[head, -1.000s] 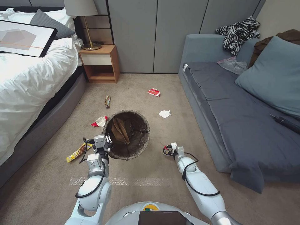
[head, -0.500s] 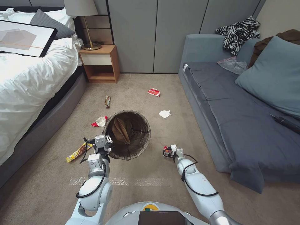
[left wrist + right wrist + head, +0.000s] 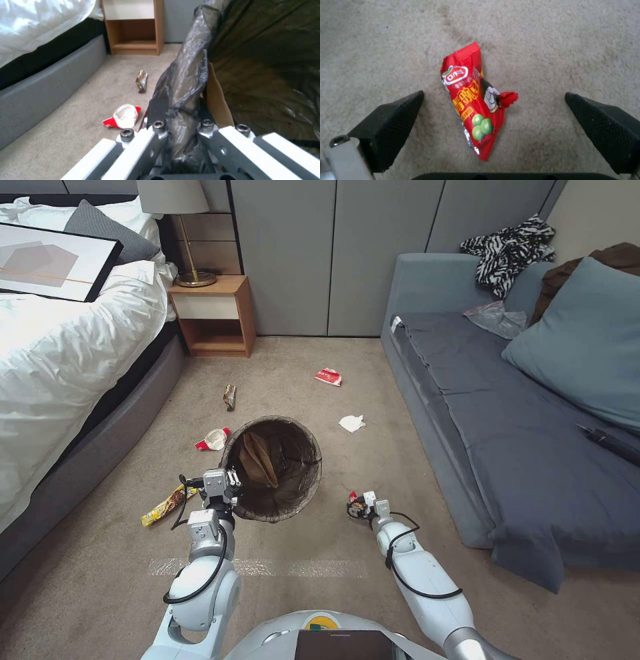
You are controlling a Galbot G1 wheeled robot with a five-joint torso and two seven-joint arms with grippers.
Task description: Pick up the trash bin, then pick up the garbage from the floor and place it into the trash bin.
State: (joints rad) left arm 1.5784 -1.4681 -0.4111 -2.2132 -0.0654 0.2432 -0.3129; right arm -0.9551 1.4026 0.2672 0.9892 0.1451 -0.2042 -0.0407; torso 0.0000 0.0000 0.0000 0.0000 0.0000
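Note:
The trash bin (image 3: 312,448), lined with a dark bag, hangs just above the carpet, and a crumpled brown paper bag (image 3: 257,457) lies inside it. My left gripper (image 3: 229,479) is shut on the bin's left rim (image 3: 186,82). My right gripper (image 3: 360,505) is open and low over a red snack wrapper (image 3: 474,105), which lies flat on the carpet between the two fingers (image 3: 393,117). More garbage lies around: a red-and-white wrapper (image 3: 213,439), a yellow wrapper (image 3: 163,506), a small brown wrapper (image 3: 229,397), another red wrapper (image 3: 329,376) and a white tissue (image 3: 351,423).
A bed (image 3: 60,353) runs along the left, with a wooden nightstand (image 3: 213,313) at its head. A grey sofa (image 3: 507,433) fills the right side. Open carpet lies between them, and grey cupboard doors (image 3: 333,253) close off the far end.
My right gripper has come down and slightly left, closer over the red snack wrapper. The left gripper and the bin have stayed nearly still.

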